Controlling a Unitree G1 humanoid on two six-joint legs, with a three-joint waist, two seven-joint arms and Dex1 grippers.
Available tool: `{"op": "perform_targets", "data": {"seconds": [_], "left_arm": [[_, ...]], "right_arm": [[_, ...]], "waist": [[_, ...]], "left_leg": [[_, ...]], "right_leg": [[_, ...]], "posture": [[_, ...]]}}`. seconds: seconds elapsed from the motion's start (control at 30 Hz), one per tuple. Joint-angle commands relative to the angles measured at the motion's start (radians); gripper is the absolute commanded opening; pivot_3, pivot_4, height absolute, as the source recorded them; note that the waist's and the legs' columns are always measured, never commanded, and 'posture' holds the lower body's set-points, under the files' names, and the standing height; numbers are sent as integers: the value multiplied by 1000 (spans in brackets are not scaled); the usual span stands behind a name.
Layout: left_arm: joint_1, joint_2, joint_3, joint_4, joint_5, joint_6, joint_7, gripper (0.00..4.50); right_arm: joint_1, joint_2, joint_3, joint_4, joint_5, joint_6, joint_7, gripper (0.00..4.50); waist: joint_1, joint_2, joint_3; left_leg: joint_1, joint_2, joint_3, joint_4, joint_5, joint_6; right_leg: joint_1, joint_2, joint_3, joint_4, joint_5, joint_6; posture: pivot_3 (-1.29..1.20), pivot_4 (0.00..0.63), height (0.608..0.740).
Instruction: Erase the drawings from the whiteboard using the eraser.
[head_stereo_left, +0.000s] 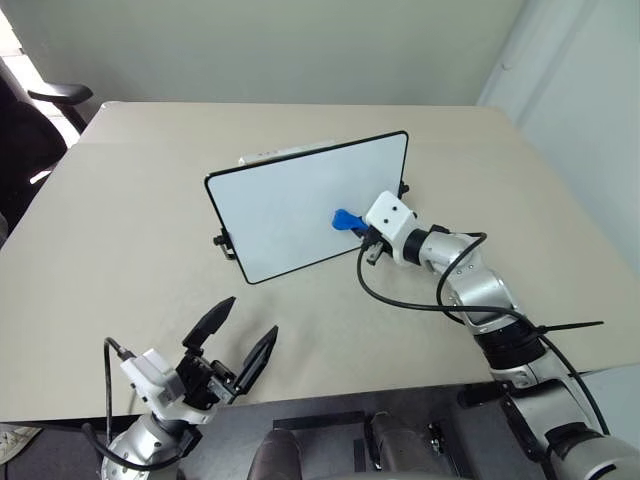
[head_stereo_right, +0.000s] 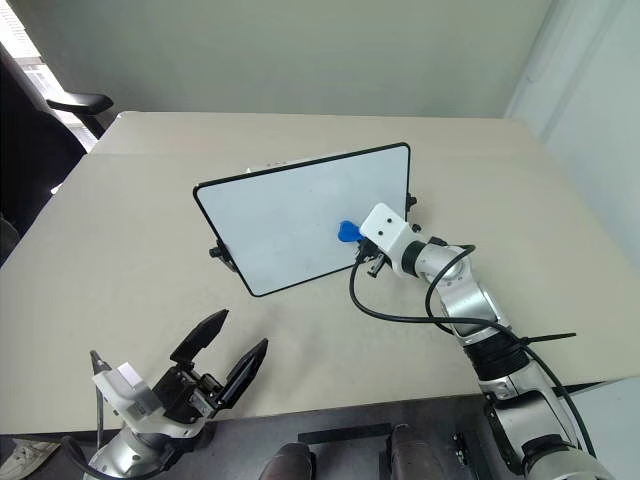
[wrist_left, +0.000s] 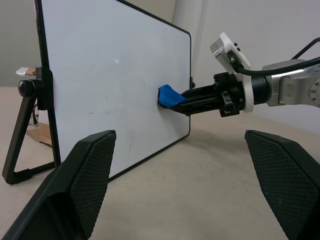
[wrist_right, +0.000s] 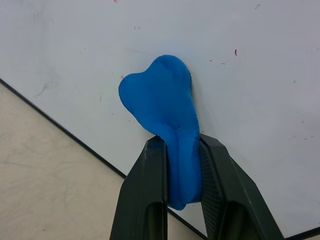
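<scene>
— Where's the eraser?
— Pinched tight in the right claw, its blue tip pressed against the whiteboard, near the board's lower corner on that arm's side.
— And the left claw?
— Spread wide, holding nothing, above the desk in front of the board, well apart from it.
</scene>
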Motion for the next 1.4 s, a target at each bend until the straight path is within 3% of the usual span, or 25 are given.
{"op": "perform_targets", "data": {"seconds": [0.03, 0.67, 1.4], "left_arm": [[3, 0, 4, -40, -5, -7, -2, 4500], [-5, 3, 19, -23, -13, -6, -5, 4500], [-3, -1, 4, -34, -2, -8, -2, 4500]], "right_arm": [[-23, 22, 9, -54, -5, -12, 1, 474], [-114, 64, -4, -167, 19, 31, 28, 474], [13, -15, 67, -90, -45, 117, 42, 474]], "waist": [[-5, 0, 0], [-6, 0, 0], [-3, 0, 0]], "left_leg": [[0, 0, 0, 0, 0, 0], [-3, 0, 0, -1, 0, 0], [-3, 0, -1, 1, 1, -1]], "right_leg": [[0, 0, 0, 0, 0, 0], [-4, 0, 0, -1, 0, 1], [-2, 0, 0, 0, 1, 2]], "posture": [[0, 150, 740], [0, 150, 740], [0, 150, 740]]}}
